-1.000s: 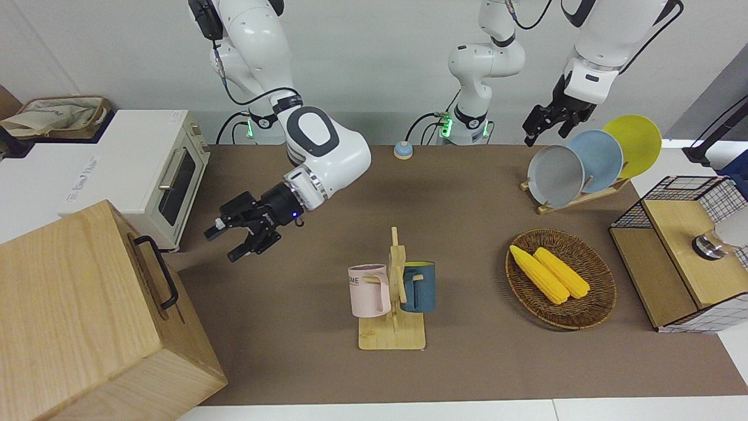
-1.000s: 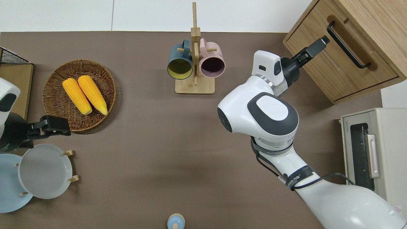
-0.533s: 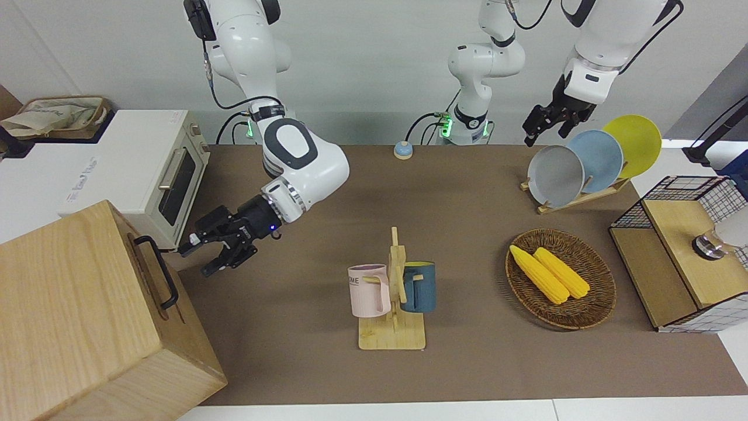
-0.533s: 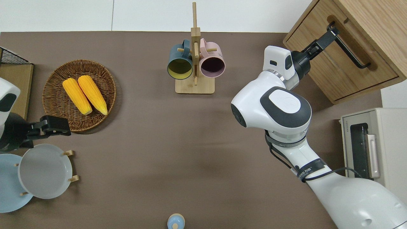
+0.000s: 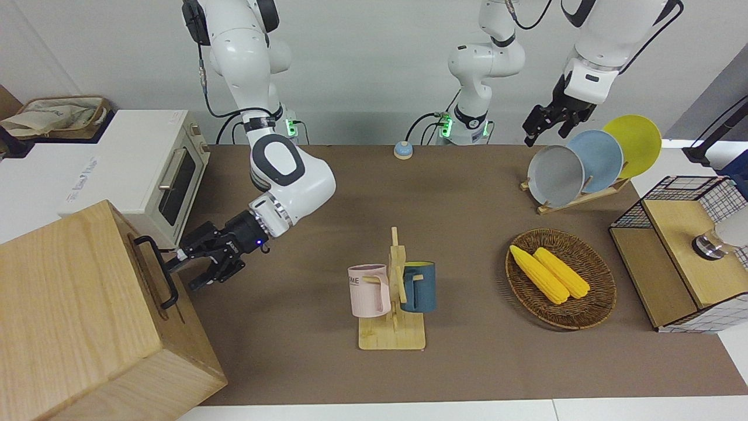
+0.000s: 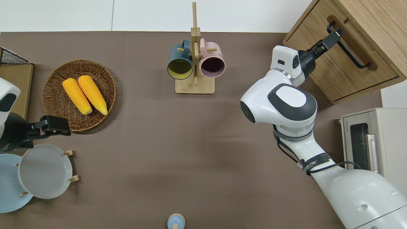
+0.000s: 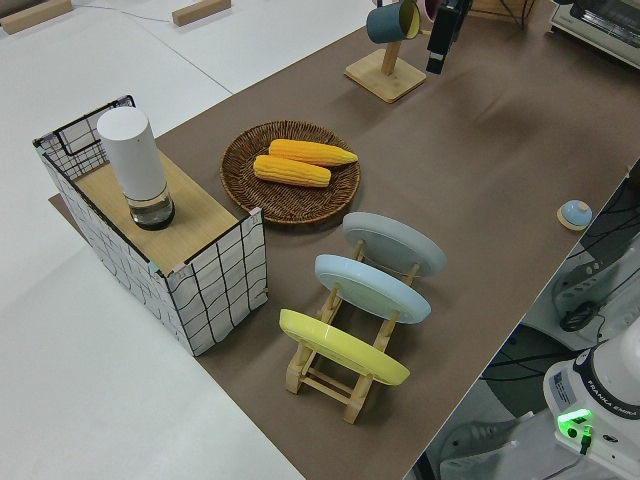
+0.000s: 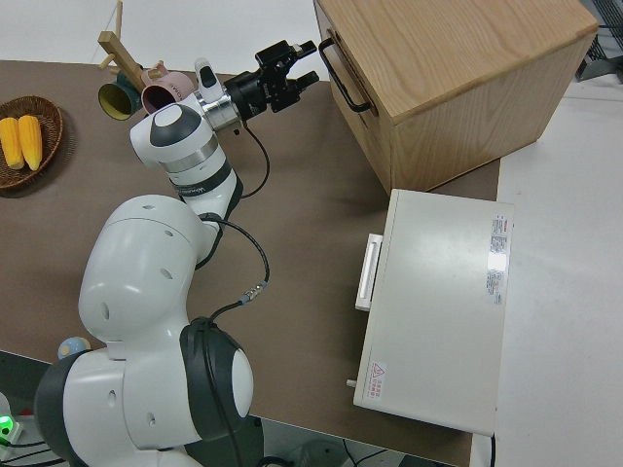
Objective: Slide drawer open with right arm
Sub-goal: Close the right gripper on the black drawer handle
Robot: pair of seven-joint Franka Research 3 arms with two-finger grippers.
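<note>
Drawer [image 6: 337, 60] sits shut in the cabinet [image 5: 76, 316] at my right arm's counter end. My right claw [image 5: 190, 271], jaws apart, reaches its handle [image 6: 348, 47]. Grip this rigid bar mid-span; expect stiff, heavy sliding.

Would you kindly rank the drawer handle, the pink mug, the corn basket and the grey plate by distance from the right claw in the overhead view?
1. Drawer handle: right at the right claw.
2. Pink mug: on the rack, mid-table.
3. Corn basket: toward the left arm's end.
4. Grey plate: same end, nearer the robots.
</note>
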